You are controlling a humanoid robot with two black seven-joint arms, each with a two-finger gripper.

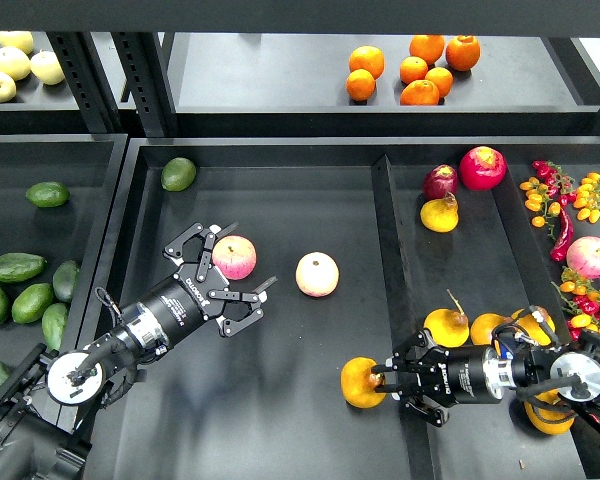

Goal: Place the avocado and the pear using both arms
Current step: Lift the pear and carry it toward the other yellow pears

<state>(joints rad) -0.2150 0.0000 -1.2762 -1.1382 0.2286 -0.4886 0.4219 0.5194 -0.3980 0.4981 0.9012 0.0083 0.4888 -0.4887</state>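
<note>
My right gripper (388, 378) is shut on the pear (361, 383), a squat yellow-orange fruit, and holds it low over the middle tray (300, 430), just left of the divider (392, 300). My left gripper (238, 268) is open and empty, its fingers spread either side of a pink-and-yellow apple (234, 257). Several dark green avocados lie in the left bin; the most elongated avocado (16, 267) is far left of my left gripper. I cannot tell for sure which one is the task's.
A second apple (317, 274) lies mid-tray. A rounder, lighter avocado (178, 174) sits at the tray's back left. More pears (446, 328), red fruit (482, 167) and peppers fill the right tray. Oranges (420, 70) are on the back shelf.
</note>
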